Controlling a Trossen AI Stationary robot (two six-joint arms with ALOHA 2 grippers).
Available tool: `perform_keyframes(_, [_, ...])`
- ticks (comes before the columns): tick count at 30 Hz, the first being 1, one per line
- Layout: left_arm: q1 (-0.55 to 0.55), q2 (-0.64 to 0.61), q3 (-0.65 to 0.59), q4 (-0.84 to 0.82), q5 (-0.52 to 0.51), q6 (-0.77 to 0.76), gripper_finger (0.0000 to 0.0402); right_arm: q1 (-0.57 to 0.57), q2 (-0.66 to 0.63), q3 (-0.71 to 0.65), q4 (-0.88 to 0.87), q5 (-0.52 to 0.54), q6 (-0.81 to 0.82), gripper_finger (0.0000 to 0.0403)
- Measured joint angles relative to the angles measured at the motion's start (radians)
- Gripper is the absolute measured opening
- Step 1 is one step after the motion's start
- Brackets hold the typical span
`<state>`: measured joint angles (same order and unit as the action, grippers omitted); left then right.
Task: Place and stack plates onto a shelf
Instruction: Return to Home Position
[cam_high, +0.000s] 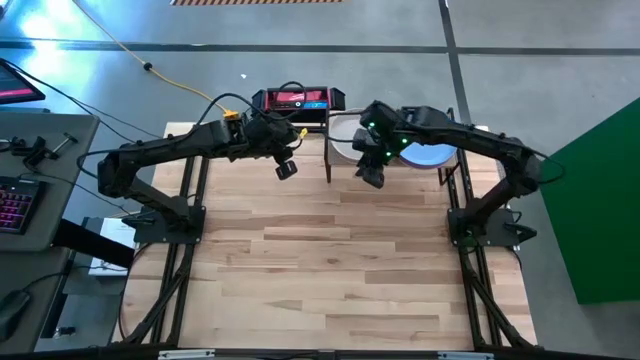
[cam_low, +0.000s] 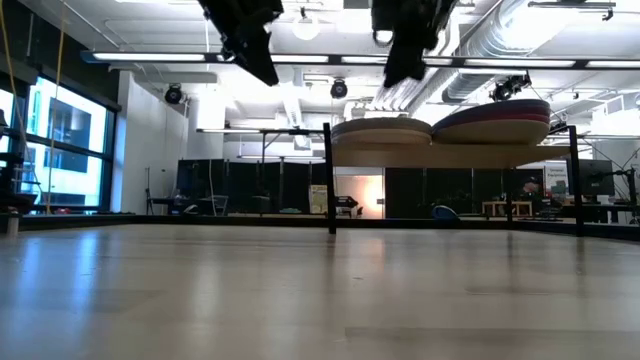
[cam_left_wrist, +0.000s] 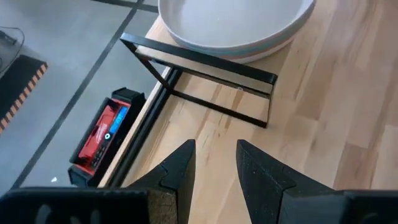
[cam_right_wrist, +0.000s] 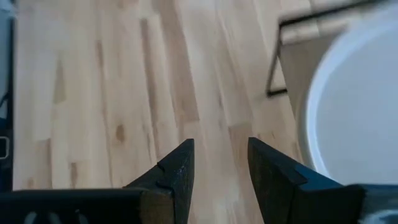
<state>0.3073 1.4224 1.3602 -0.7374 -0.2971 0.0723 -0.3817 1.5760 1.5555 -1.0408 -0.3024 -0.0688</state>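
The shelf (cam_high: 335, 160), a small light-wood board (cam_low: 450, 155) on thin black legs, stands at the table's far edge, right of centre. Two stacks of plates rest on it: the left stack (cam_low: 380, 130) is topped by a pale plate (cam_left_wrist: 236, 25), the right stack (cam_low: 495, 118) by a blue plate (cam_high: 432, 156). My left gripper (cam_high: 287, 168) hangs open above the table, just left of the shelf. My right gripper (cam_high: 372, 176) hangs open over the shelf's near edge, in front of the left stack. Both (cam_left_wrist: 214, 168) (cam_right_wrist: 221, 168) have nothing between their fingers.
A red and black device (cam_high: 297, 99) sits just beyond the table's far edge, left of the shelf. Bare wooden tabletop (cam_high: 340, 270) spreads from the shelf toward the near edge. The shelf's black leg frame (cam_left_wrist: 205, 71) stands in front of my left gripper.
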Motion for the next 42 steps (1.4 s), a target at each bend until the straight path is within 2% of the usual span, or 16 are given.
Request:
perform_keyframes(5, [0.0, -0.069, 0.0, -0.005, 0.124, -0.035, 0.0104, 0.0, -0.112, 0.0, 0.043, -0.028, -0.068, 0.0129])
perform_keyframes(9, [-0.001, -0.171, -0.017, -0.002, 0.134, -0.042, 0.0104, -0.024, -0.207, 0.0, 0.065, -0.099, -0.135, 0.0129])
perform_keyframes(14, [-0.001, -0.368, -0.198, 0.138, 0.122, -0.118, 0.0104, -0.06, -0.307, -0.046, 0.095, -0.111, -0.151, 0.0129])
perform_keyframes(19, [-0.031, -0.577, -0.439, 0.336, 0.121, -0.161, 0.0104, -0.085, -0.448, -0.304, 0.259, -0.143, -0.075, 0.0129])
perform_keyframes(28, [-0.104, -0.811, -0.698, 0.561, 0.127, -0.104, 0.0104, -0.085, -0.677, -0.756, 0.698, -0.173, 0.046, 0.0129])
perform_keyframes(31, [-0.116, -0.855, -0.793, 0.64, 0.128, -0.091, 0.0104, -0.085, -0.736, -0.883, 0.801, -0.173, 0.071, 0.0129])
perform_keyframes(36, [-0.121, -0.886, -0.967, 0.805, 0.132, -0.165, 0.0104, -0.084, -0.801, -1.069, 0.975, -0.184, 0.136, 0.0129])
perform_keyframes(42, [-0.121, -0.886, -1.153, 1.016, 0.138, -0.201, 0.0104, -0.083, -0.829, -1.215, 1.164, -0.256, 0.213, 0.0129])
